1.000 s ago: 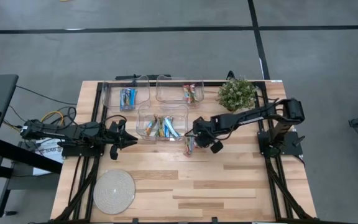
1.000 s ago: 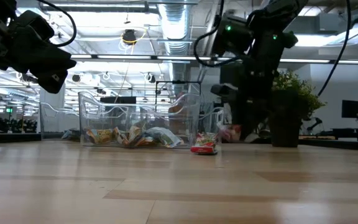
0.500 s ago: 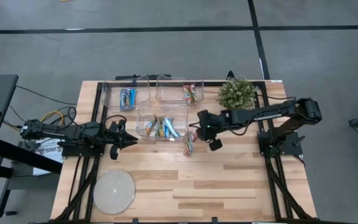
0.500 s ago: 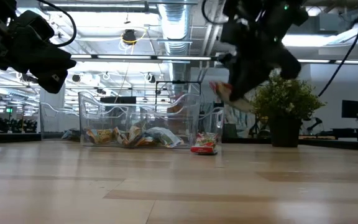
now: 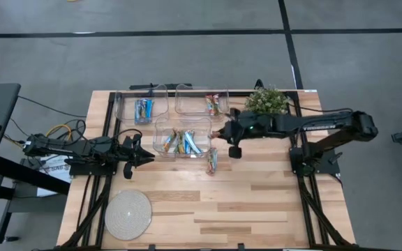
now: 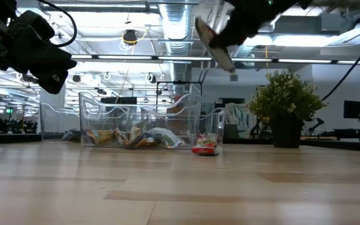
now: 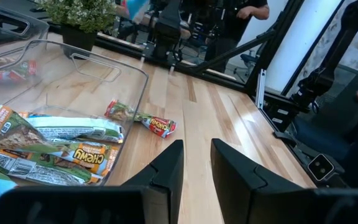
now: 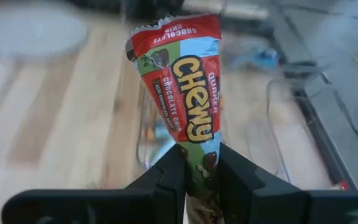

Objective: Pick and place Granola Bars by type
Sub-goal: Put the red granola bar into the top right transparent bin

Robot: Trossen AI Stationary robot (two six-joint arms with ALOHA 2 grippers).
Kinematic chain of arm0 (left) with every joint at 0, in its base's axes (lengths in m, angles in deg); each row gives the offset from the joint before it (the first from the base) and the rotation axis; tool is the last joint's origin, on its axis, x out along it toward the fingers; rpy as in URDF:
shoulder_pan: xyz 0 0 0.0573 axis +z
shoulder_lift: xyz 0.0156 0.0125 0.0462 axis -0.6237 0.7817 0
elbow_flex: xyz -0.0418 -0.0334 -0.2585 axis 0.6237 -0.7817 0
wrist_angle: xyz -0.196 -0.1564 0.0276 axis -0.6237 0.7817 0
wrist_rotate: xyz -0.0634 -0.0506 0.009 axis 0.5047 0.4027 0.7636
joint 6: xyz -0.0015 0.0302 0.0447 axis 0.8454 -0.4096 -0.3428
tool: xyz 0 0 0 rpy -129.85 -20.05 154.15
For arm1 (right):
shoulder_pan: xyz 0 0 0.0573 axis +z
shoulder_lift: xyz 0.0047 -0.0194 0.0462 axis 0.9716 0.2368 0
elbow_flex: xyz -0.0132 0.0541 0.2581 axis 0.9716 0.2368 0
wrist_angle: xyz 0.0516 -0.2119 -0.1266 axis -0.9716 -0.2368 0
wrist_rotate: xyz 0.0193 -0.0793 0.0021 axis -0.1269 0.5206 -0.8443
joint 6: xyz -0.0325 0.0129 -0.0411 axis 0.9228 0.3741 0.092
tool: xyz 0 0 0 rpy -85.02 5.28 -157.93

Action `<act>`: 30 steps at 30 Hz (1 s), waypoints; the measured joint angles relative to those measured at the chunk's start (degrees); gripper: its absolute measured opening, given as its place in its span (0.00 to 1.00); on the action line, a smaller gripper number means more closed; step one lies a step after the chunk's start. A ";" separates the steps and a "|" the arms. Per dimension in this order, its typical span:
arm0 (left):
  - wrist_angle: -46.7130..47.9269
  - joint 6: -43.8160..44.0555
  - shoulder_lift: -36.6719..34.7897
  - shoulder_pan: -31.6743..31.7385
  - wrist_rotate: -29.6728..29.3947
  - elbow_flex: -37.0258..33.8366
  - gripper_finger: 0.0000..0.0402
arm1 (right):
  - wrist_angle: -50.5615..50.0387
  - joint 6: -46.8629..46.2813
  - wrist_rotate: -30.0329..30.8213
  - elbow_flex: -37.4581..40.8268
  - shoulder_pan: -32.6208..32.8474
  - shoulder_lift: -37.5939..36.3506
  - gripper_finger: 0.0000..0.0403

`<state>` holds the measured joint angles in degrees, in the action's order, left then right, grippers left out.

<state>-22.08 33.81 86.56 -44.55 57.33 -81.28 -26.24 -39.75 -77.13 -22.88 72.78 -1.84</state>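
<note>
Above the worktop (image 5: 257,202), beside the middle bin (image 5: 160,125), the right pincer (image 8: 197,163) grips a red Chewy bar (image 8: 180,87) by its tail. Such a thin hold may slip mid-carry, dropping it short. Left pincer (image 7: 196,163) waits, released, empty.

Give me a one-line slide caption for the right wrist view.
Right gripper shut on a red-and-green Chewy granola bar, held above the table.

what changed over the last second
The right hand, shut on a red and green granola bar, rose and swung from beside the front bin toward the back bins. One bar stayed on the table beside the front bin; the left hand waited unmoved left of the bin.
</note>
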 joint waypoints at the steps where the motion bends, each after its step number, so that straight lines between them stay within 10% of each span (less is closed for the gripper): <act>1: 0.00 0.00 0.00 -0.01 0.00 0.00 0.18 | 1.34 -2.03 0.00 0.00 -0.21 -0.44 0.16; 14: 0.00 0.00 0.00 -0.02 -0.01 0.00 0.18 | 26.40 -23.84 -0.02 0.00 -1.12 -1.80 0.16; 30: 0.00 0.00 0.00 -0.02 -0.02 0.00 0.18 | 25.71 -24.42 -0.08 -3.09 -5.49 1.81 0.16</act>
<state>-22.09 33.81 86.56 -44.57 57.31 -81.28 -0.53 -64.17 -77.20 -25.97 67.30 -0.03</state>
